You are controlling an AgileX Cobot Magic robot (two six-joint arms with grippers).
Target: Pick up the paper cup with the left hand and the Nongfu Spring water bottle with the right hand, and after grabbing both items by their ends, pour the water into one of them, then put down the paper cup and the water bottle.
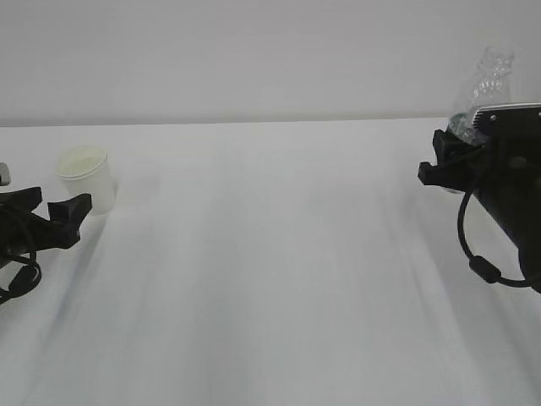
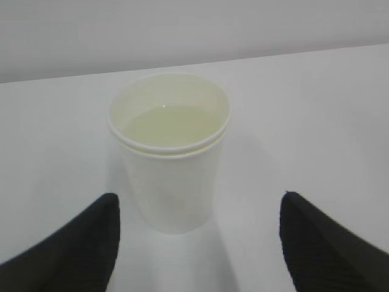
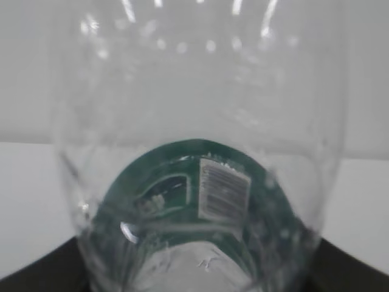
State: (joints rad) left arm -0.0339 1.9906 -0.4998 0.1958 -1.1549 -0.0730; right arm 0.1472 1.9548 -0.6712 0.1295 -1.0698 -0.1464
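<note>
Judging progress: cup looks filled and set down, bottle not yet. Left pincer (image 2: pixel 197 243) stands wide, empty, just short of the paper cup (image 2: pixel 170 152) at frame left. Right pincer (image 1: pixel 441 165) holds the tilted Nongfu Spring water bottle (image 1: pixel 482 85) upper right. Counter (image 1: pixel 270 279) open mid-frame; far edge close behind.

Robot test bench in lab-like room, not home or shop. Plain white table (image 1: pixel 270 279) runs edge to edge, bare white wall (image 1: pixel 254 59) directly behind. Two black robot arms at opposite sides, left hand (image 1: pixel 52 213) and right hand (image 1: pixel 439 161), cables trailing. Only props: paper cup (image 1: pixel 84 176) and Nongfu Spring water bottle (image 1: pixel 483 85). Even, flat lighting; no furniture or decor visible
</note>
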